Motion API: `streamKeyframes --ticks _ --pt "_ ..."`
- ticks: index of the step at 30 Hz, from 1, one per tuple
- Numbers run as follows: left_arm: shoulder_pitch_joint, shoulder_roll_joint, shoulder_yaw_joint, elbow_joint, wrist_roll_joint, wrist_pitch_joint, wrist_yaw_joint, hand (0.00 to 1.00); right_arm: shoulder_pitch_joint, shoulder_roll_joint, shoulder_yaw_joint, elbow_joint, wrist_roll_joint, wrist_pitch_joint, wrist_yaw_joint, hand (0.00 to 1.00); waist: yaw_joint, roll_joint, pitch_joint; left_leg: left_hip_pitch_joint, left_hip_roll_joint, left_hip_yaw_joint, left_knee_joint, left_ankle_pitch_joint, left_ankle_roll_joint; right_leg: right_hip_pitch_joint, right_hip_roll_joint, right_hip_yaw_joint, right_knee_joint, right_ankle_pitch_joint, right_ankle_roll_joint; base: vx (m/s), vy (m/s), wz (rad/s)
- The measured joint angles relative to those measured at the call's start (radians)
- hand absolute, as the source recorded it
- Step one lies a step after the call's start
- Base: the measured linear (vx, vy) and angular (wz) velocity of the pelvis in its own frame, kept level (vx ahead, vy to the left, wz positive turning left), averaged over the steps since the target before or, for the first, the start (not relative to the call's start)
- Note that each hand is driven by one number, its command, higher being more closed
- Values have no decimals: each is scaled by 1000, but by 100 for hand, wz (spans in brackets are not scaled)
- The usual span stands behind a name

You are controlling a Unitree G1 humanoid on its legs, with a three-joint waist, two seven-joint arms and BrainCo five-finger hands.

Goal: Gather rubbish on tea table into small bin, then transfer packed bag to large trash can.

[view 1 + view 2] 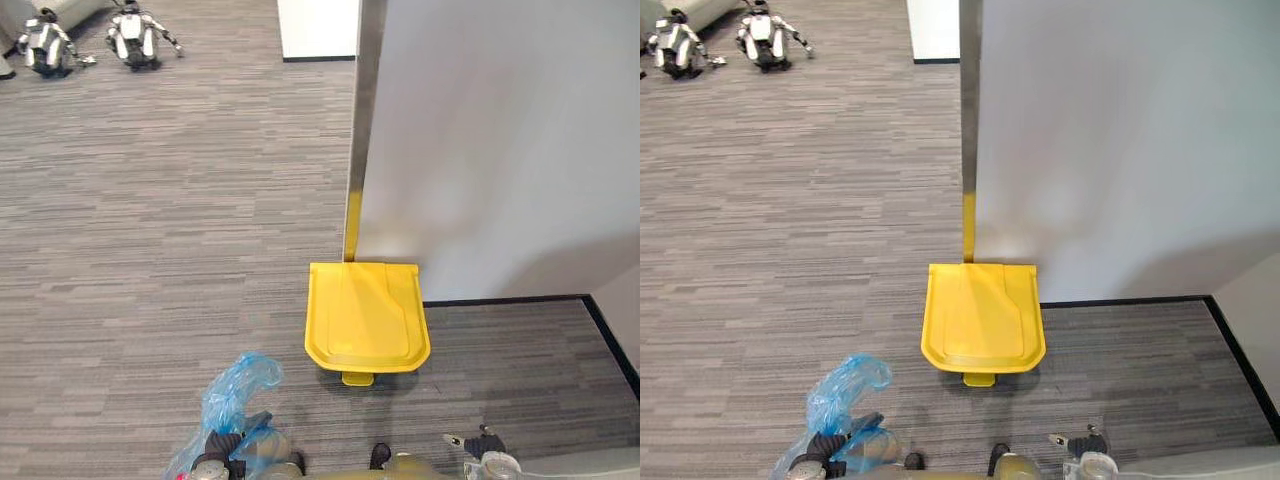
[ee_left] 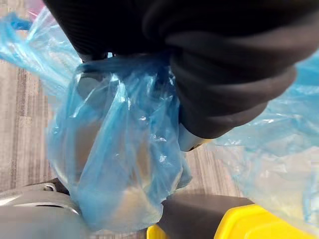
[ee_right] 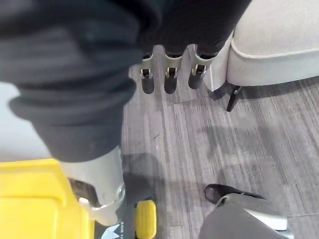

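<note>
Head view, looking down. One yellow plastic trash can (image 1: 367,317) stands at your 12 o'clock with its lid closed. Its single yellow pedal (image 1: 357,378) juts from the 6 o'clock edge, towards you. The far edge of the can meets a pale grey wall panel (image 1: 500,140), which closes off everything from 12 to 3 o'clock. The panel's metal corner post (image 1: 365,100) rises just behind the can.

Open room lies from 8 to 12 o'clock, across grey striped carpet floor (image 1: 150,220). Two small silver-and-black robots (image 1: 45,45) sit far off at 10 o'clock, well apart from the can.

One blue translucent plastic bag (image 1: 235,400), packed, is at your left hand (image 1: 222,447), at the can's 7 o'clock and clear of it. That hand is clamped on the plastic. Your right hand (image 3: 170,74) hangs at the can's 5 o'clock with its digits straight and apart, holding nothing. A white upholstered seat (image 3: 279,45) stands on the carpet beyond that hand.
</note>
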Motion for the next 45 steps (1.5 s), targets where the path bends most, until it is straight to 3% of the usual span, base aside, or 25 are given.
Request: streamKeyframes --ticks 1,2,3,4,5,7,8,9,13,17,22,24,29,33,38,45 --pt "-7 1 0 -3 0 0 1 100 -1 2 2 -9 4 1 0 0 0 -2 6 0 -2 0 25 -19 3 -58 -12 8 125 15 32 106 90 -24" --pt "-21 10 -8 -15 -1 1 2 100 -2 15 8 -19 7 1 2 0 0 10 29 16 6 -5 77 -63 14 -156 -12 26 269 -37 37 168 89 -21" --pt "-41 17 -13 -15 -1 2 4 100 -5 30 11 -22 7 2 3 0 1 8 37 32 22 -3 103 -92 14 -195 21 24 239 -58 -16 204 75 -14" --pt "-53 32 -16 -15 -1 3 4 100 -6 33 21 -22 7 3 2 0 0 6 40 43 26 -3 104 -98 14 -209 36 20 201 -56 -21 257 59 2" --pt "-86 40 -17 -17 -1 2 4 100 -6 34 31 -23 7 4 2 0 -1 -6 53 68 25 -1 104 -102 13 -219 59 3 82 -29 -50 291 11 24" --pt "-123 41 -16 -51 -1 0 4 100 -5 34 29 -41 7 18 -2 0 -2 -36 63 72 -2 -15 126 -127 -1 -209 75 5 -89 13 -66 290 -30 41" --pt "-143 24 -18 -67 -1 -2 4 100 -9 24 15 -65 7 21 -2 0 0 -36 70 78 -5 -25 153 -155 -11 -191 69 9 -102 34 -79 247 -48 37" --pt "-157 12 -20 -73 0 -5 1 100 -19 28 -12 -101 7 21 -3 0 -1 -9 87 81 5 -20 168 -154 -21 -186 68 2 -70 -14 -75 340 -63 28" --pt "-159 14 -18 -91 18 -7 1 100 -22 46 -49 -144 17 19 0 0 3 10 91 130 9 -17 167 -155 -26 -178 50 -27 34 -85 -117 229 -54 19" --pt "-174 -8 -16 -107 21 -8 -2 100 -39 53 -53 -141 19 19 1 0 -3 12 89 138 34 -16 130 -142 -48 -157 56 -69 6 -76 -137 141 -38 22" --pt "-171 -18 -17 -108 38 -15 -4 100 -23 66 -49 -138 19 19 1 0 -2 -7 66 148 39 -15 93 -142 -48 -135 57 -83 -46 -42 -141 -88 2 9" --pt "-147 -16 -23 -108 38 -14 -3 100 -14 73 -14 -136 19 21 0 0 3 -18 55 126 41 -15 73 -156 -42 -150 66 -79 -86 -2 -142 -200 -11 -2" --pt "-111 -1 -66 -137 36 -2 -2 100 -23 71 135 -183 19 21 0 0 6 -16 24 16 51 -25 104 -163 -43 -202 86 -82 -168 59 -153 -139 -55 -1" --pt "-112 20 -114 -261 35 -7 0 100 -82 64 289 -343 19 13 -2 0 9 5 24 -97 57 -32 174 -149 -64 -284 82 -101 -142 62 -158 -24 -71 13" --pt "-116 18 -141 -341 5 -25 4 100 -220 51 410 -391 19 -8 -18 0 32 23 37 -159 71 -32 238 -144 -72 -305 64 -136 -113 51 -158 -15 -72 23" --pt "-127 31 -155 -464 -58 -50 23 100 -419 -4 513 -456 30 -3 -21 0 60 23 91 -230 84 -42 276 -165 -64 -359 60 -142 -99 52 -152 -73 -82 8"
